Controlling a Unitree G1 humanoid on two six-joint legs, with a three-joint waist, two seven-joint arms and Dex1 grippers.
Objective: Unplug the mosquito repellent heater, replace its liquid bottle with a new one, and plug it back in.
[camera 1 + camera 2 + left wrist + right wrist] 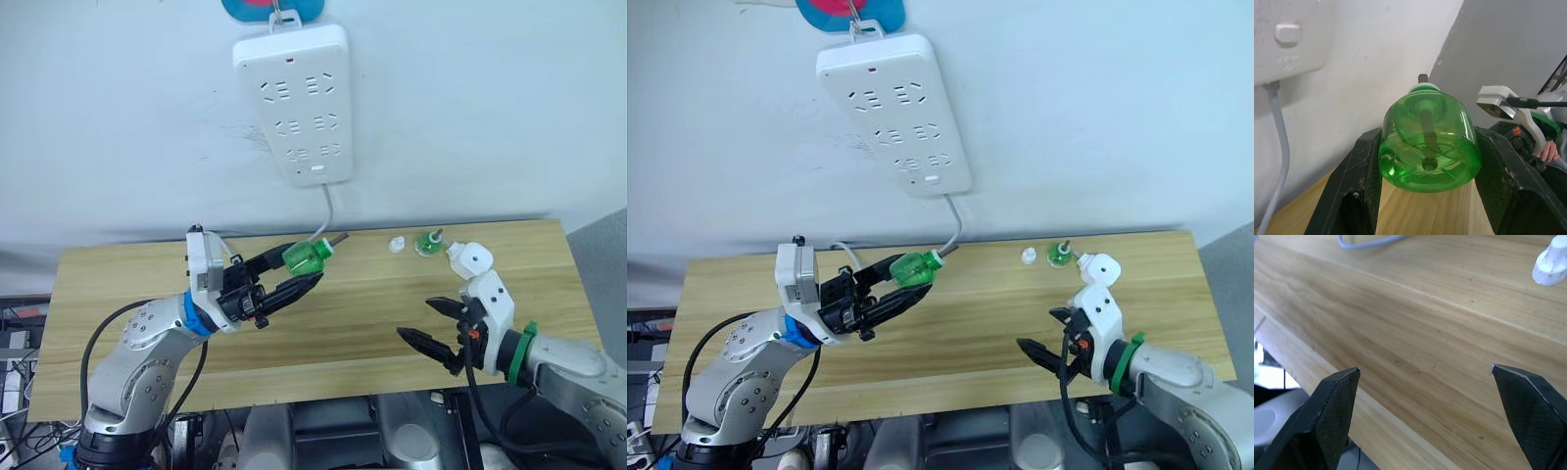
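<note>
I can't read a single word, brand or number anywhere here. The power strip (293,100) on the wall carries its socket slots and a small red dot near its top (an indicator, not a character), and its white face has small grey marks below the switch that I can't read. The green bottle (1429,143) held in my left hand (299,270) has moulded ridges on its base, but I make out no letters in them. The heater and the small white cap (396,245) on the table (118,294) look plain white from where I sit, with no label that I can make out
</note>
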